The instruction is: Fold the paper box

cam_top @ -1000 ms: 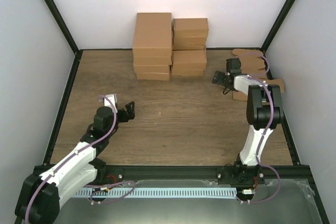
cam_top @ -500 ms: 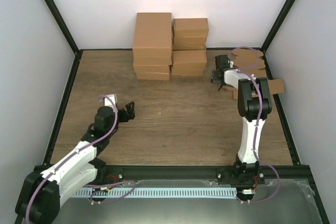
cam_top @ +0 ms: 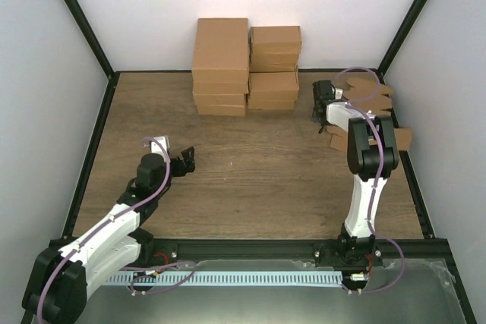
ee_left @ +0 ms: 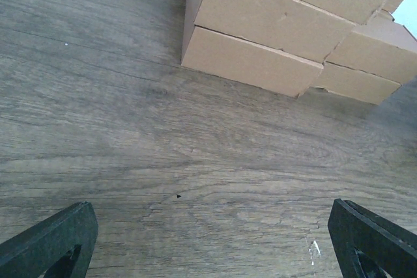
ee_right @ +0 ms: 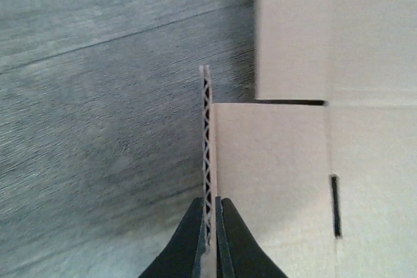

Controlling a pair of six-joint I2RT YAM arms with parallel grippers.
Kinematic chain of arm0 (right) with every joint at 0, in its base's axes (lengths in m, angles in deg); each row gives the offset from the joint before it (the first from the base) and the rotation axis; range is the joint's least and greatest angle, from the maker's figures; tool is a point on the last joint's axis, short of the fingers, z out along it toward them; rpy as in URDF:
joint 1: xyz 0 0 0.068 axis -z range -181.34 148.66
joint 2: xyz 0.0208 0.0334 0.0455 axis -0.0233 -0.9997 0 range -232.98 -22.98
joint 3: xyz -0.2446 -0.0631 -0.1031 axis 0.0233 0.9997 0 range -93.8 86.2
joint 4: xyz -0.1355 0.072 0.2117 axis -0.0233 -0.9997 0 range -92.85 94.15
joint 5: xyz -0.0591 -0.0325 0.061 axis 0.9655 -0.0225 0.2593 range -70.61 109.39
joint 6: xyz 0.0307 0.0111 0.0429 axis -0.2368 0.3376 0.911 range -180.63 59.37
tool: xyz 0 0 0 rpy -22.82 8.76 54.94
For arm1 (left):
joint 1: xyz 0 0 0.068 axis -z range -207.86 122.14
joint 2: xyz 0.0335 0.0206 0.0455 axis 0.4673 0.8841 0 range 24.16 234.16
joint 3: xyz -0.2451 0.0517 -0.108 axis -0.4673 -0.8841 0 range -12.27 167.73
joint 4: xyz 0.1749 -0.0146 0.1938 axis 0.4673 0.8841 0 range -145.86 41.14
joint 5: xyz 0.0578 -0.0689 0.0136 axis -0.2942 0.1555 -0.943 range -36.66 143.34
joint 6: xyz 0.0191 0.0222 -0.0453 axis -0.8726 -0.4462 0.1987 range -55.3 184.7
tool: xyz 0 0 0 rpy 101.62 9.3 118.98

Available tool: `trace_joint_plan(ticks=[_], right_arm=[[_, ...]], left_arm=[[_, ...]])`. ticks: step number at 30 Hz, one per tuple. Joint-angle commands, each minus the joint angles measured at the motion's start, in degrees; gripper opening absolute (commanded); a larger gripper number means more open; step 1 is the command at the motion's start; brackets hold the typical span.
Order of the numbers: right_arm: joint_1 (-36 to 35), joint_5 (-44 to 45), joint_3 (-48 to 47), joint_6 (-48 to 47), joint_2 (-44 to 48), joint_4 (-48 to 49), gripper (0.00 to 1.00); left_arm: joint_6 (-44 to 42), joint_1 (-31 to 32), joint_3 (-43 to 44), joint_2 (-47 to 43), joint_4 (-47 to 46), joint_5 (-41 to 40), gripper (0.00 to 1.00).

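Observation:
The paper box is a flat, unfolded brown cardboard blank lying at the back right of the table. In the right wrist view it fills the right side, with its corrugated edge seen end-on. My right gripper is shut on that left edge, one finger on each face of the sheet. My left gripper hovers open over bare wood at the left, with nothing between its fingers.
Two stacks of folded brown boxes stand at the back centre, also ahead of the left gripper. Black frame rails and white walls border the wooden table.
My right gripper moved slightly to the right, up to the cardboard blank's left edge, and went from open to shut on it. The left arm has not moved.

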Motion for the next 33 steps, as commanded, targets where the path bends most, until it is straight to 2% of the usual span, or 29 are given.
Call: trace_joint_plan(ticks=[1, 10, 14, 19, 28, 33], right_arm=[[-1.37, 2.87, 1.65, 1.83, 7.36, 0.91, 0.01], [-3.62, -1.44, 6.33, 11.85, 18.92, -6.15, 0.01], [-4.40, -7.37, 10.00, 13.88, 26.93, -6.13, 0.01], [-4.97, -16.83, 13.54, 19.04, 37.48, -5.86, 0.01], [-4.98, -28.65, 15.61, 35.59, 47.50, -7.09, 0.01], [-4.91, -31.91, 16.62, 43.12, 49.06, -8.03, 0.01]], left_arm=[[-0.41, -0.22, -0.47, -0.37, -1.42, 0.24, 1.00], [-0.99, -0.18, -0.60, -0.10, -2.55, 3.10, 1.00], [-2.07, -0.18, -0.98, 1.81, -5.76, 7.98, 1.00], [-4.70, 0.49, -1.78, 4.17, -12.55, 18.83, 1.00], [-7.37, 10.86, 5.15, 1.02, -7.91, 10.67, 1.00], [-7.53, 18.04, 10.93, 5.31, -6.79, 8.55, 1.00]])
